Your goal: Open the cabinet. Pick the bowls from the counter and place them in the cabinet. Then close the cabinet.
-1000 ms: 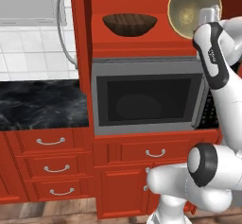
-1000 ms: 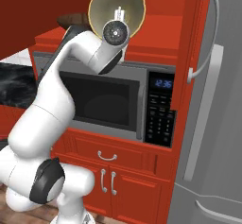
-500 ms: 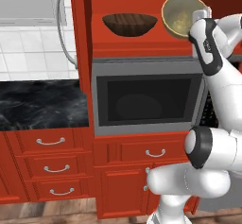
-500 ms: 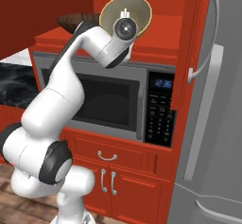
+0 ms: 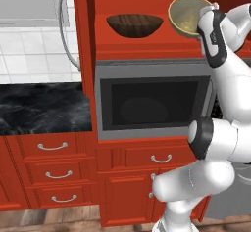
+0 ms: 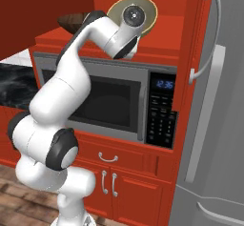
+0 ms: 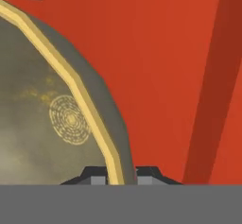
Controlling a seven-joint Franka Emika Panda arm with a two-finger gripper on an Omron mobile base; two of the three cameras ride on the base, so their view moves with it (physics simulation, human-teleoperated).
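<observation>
Pale beige-yellow glaze marks the bowl held tilted on edge inside the open red cabinet, its mouth facing the left base camera at about 1 o'clock in that view. The hand view shows what the base views hide: the end effector is closed narrowly on that bowl's rim, one dark fingertip on each side of the yellow lip, with the bowl's ringed inner bottom at 9 o'clock. The dark wood-grained bowl rests upright on the cabinet floor at 11 o'clock, apart from the pale one. In the right base view the wrist covers the pale bowl's centre, and the microwave keypad faces the camera. The black bench lies at 9 o'clock in the left base view.
</observation>
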